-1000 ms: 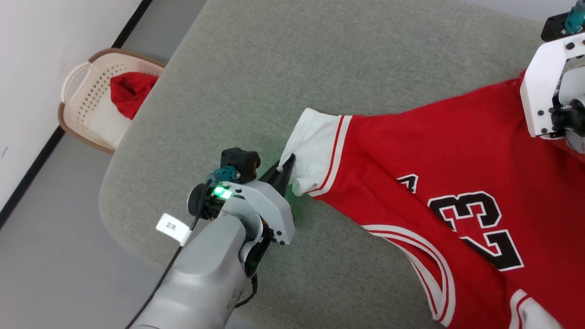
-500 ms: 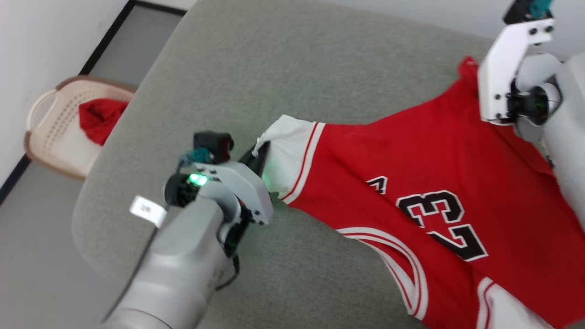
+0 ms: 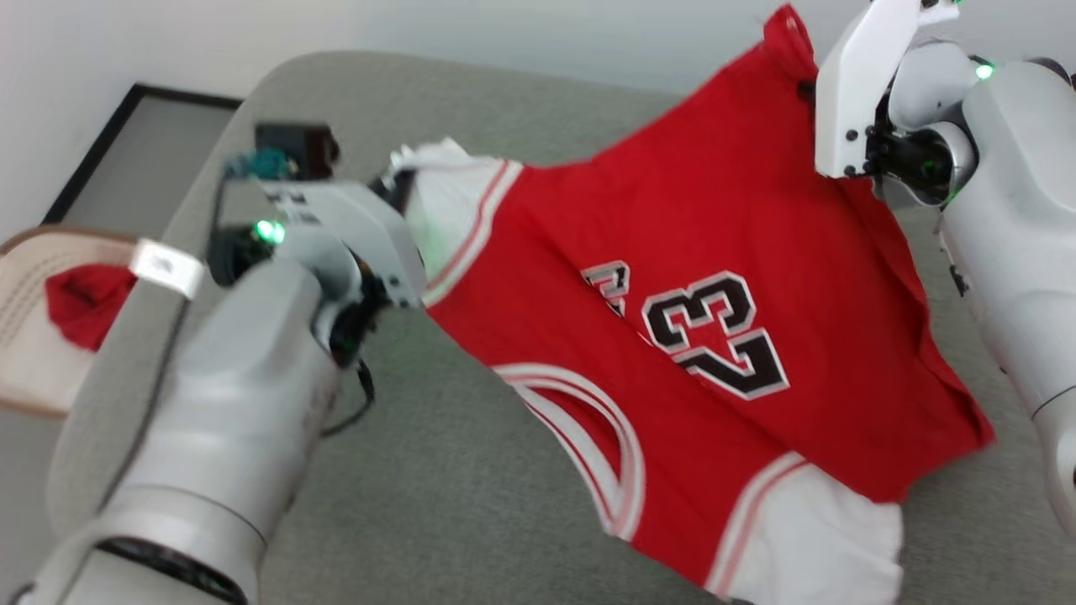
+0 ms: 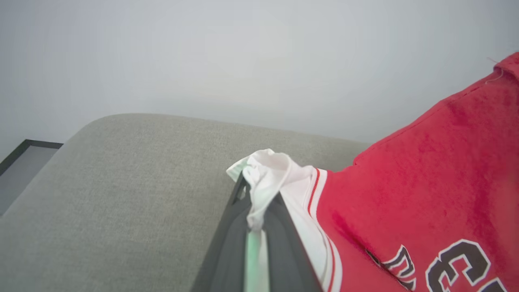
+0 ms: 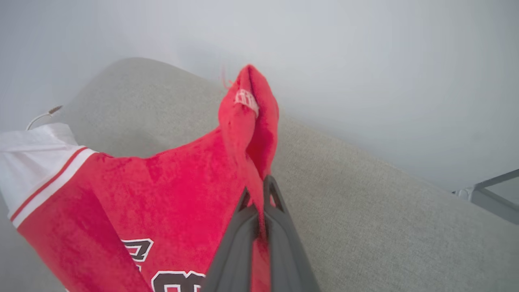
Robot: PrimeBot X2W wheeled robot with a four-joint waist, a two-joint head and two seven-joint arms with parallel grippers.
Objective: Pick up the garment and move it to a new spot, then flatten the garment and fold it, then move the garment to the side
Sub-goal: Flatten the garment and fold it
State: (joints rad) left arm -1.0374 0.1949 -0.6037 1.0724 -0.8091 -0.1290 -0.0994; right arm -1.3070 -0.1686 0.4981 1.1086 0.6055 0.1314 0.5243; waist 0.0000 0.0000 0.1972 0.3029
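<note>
The garment (image 3: 672,252), a red jersey with white sleeves and a black "23", hangs stretched between my two grippers above the grey cushion (image 3: 471,487). My left gripper (image 3: 402,186) is shut on the edge of one white sleeve (image 4: 267,174); in the left wrist view its dark fingers (image 4: 227,243) pinch the bunched white cloth. My right gripper (image 5: 256,194) is shut on a red corner (image 5: 247,105) of the hem, which stands up above its fingertips. The other white sleeve (image 3: 807,538) droops low at the front.
A cream basket (image 3: 25,353) holding a small red cloth (image 3: 80,302) stands on the floor at the left, beyond the cushion's rounded edge. A pale wall (image 3: 420,34) runs behind the cushion. My right forearm (image 3: 1017,277) fills the right side.
Both grippers have risen and lifted the jersey off the cushion, keeping their grips. The head camera has tilted up and swung, so the basket has slid toward the left edge.
</note>
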